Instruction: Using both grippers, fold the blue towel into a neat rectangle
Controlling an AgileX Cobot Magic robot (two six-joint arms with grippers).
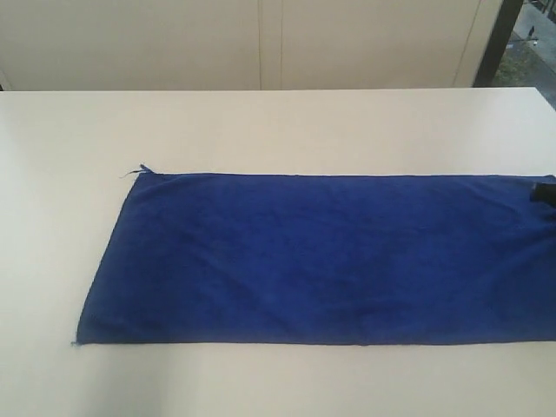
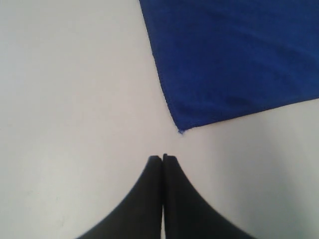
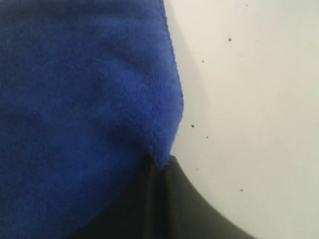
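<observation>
The blue towel (image 1: pixel 321 256) lies flat across the white table, long side running left to right, with a loose thread (image 1: pixel 132 172) at its far left corner. My right gripper (image 1: pixel 544 193) shows as a black tip at the towel's far right edge. In the right wrist view my right gripper (image 3: pixel 160 167) is shut on the towel's edge (image 3: pixel 164 134), the cloth bunching between the jaws. My left gripper (image 2: pixel 162 158) is shut with nothing in it, hovering over bare table just short of a towel corner (image 2: pixel 180 130). It is out of the exterior view.
The white table (image 1: pixel 261 130) stretches behind and in front of the towel. A pale wall with panel seams (image 1: pixel 271 43) stands behind the table's far edge. Small dark specks (image 3: pixel 230 39) dot the table surface.
</observation>
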